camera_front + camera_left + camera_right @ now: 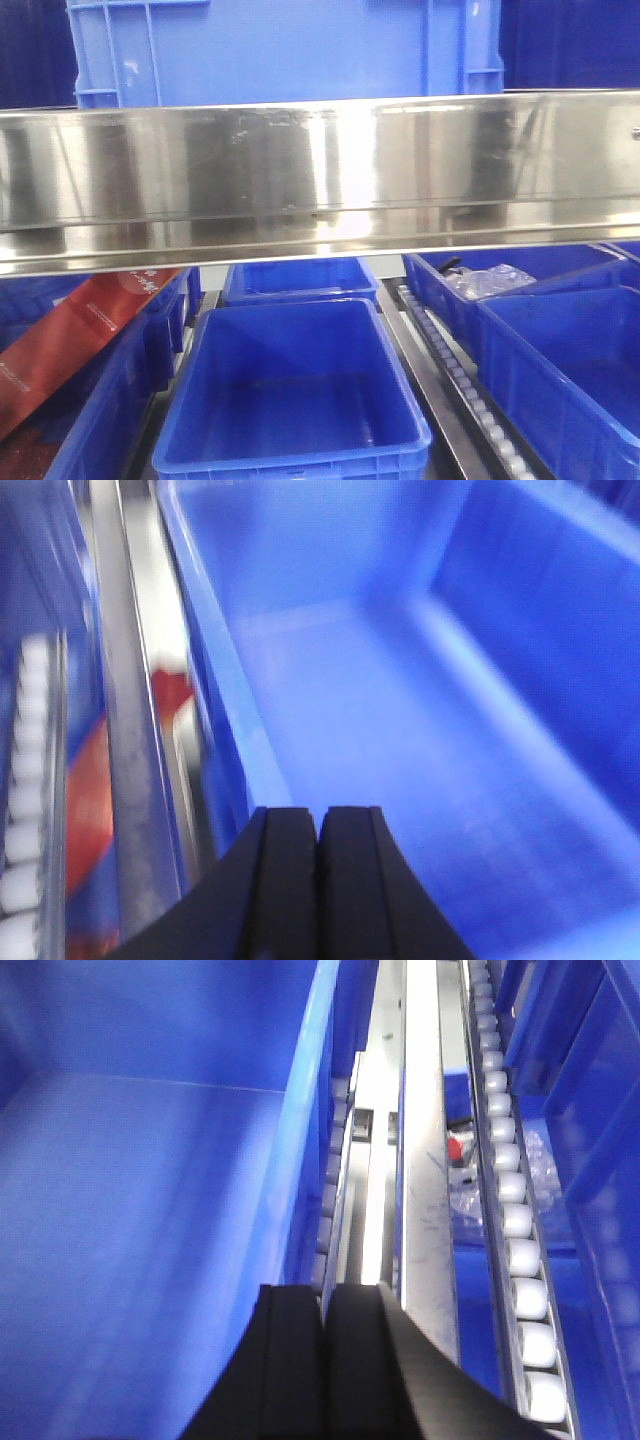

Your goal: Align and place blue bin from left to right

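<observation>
Blue bin (295, 390) sits empty in the centre lane, low in the front view, under a steel rail (320, 180) that cuts across the frame. More bins behind and on both sides; another sits on the shelf above the rail. A red carton (70, 345) leans in the left lane. A clear bag (485, 282) lies in a right-hand bin.

Left gripper (320, 880): fingers pressed together, holding nothing, hanging over the bin's left wall (215, 670), just inside the rim. View is blurred.

Right gripper (325, 1360): fingers together as well, empty, above the bin's right wall (305, 1130), with the roller track (510, 1190) just beside it to the right.

Judgement: the arms look staged at opposite walls for a two-sided push or lift, with no grip made. To do it well:
- part the fingers before coming down, or keep them shut and use them as flat pushers; decide on one
- contact both walls at matching points along their length so the bin does not yaw
- keep the bin square to the lane rails
- watch clearance under the steel rail if lifting

Which slot to the right is the target, I cannot tell.
</observation>
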{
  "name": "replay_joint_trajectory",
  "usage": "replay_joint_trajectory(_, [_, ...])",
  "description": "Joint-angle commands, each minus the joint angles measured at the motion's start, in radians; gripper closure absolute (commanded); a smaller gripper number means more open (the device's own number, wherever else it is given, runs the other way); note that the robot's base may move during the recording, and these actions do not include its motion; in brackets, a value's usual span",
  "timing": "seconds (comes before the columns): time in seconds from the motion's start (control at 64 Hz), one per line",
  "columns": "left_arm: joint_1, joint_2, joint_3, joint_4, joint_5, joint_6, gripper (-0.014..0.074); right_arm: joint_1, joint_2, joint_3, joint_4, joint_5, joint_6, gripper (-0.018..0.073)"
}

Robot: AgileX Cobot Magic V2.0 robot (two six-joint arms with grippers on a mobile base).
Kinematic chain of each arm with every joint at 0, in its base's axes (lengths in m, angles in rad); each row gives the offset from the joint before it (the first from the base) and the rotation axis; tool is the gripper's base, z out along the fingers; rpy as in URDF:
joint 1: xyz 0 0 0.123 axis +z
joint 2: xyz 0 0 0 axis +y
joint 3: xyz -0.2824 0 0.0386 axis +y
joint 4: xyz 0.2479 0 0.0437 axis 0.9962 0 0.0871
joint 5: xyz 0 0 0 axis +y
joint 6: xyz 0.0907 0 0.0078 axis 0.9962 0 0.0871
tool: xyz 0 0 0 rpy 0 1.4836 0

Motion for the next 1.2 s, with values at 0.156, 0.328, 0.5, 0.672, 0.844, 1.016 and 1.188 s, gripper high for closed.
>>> replay_joint_trajectory(0.156, [-0.001, -0.288, 0.342, 0.013, -0.248, 0.003, 0.0708, 0.005, -0.233, 0.353, -0.013, -0.303, -0.06, 0.0713])
replay_joint_trajectory(0.328, [-0.001, -0.516, 0.498, 0.03, -0.261, 0.003, 0.0708, 0.005, -0.475, 0.67, -0.013, -0.483, -0.06, 0.0713])
replay_joint_trajectory(0.5, [-0.001, -0.75, 0.637, 0.041, -0.249, 0.003, 0.0708, 0.006, -0.722, 0.917, -0.013, -0.568, -0.06, 0.0713])
replay_joint_trajectory(0.672, [-0.001, -0.939, 0.763, 0.041, -0.248, 0.003, 0.0708, 0.006, -0.948, 1.137, -0.013, -0.597, -0.06, 0.0713])
replay_joint_trajectory(0.844, [-0.001, -1.078, 0.868, 0.041, -0.248, 0.003, 0.0708, 0.006, -1.162, 1.335, -0.013, -0.626, -0.06, 0.0713])
replay_joint_trajectory(1.016, [-0.001, -1.177, 0.955, 0.041, -0.248, 0.003, 0.0708, 0.006, -1.387, 1.506, -0.013, -0.639, -0.06, 0.0713])
replay_joint_trajectory(1.188, [-0.001, -1.223, 0.991, 0.038, -0.247, 0.003, 0.0708, 0.006, -1.581, 1.616, -0.013, -0.639, -0.06, 0.0713])
